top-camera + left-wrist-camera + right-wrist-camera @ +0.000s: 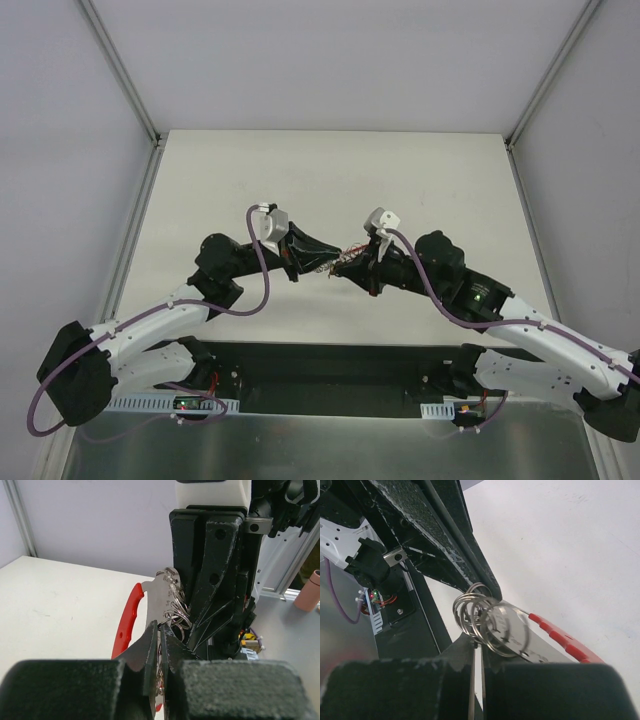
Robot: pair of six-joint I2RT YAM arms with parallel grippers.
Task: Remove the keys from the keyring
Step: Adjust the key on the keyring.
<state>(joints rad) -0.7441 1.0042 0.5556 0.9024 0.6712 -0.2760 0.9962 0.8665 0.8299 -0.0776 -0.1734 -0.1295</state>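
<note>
Mid-air, left gripper point(160, 630) and right gripper point(477, 647) both pinched shut on the keyring point(479, 614), presumably 1 anchoring while the other works keys point(337, 263) off.

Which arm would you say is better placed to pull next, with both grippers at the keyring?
Left, probably: the left gripper is shut on coils of the keyring, while the right gripper clamps nearer the red piece.
</note>
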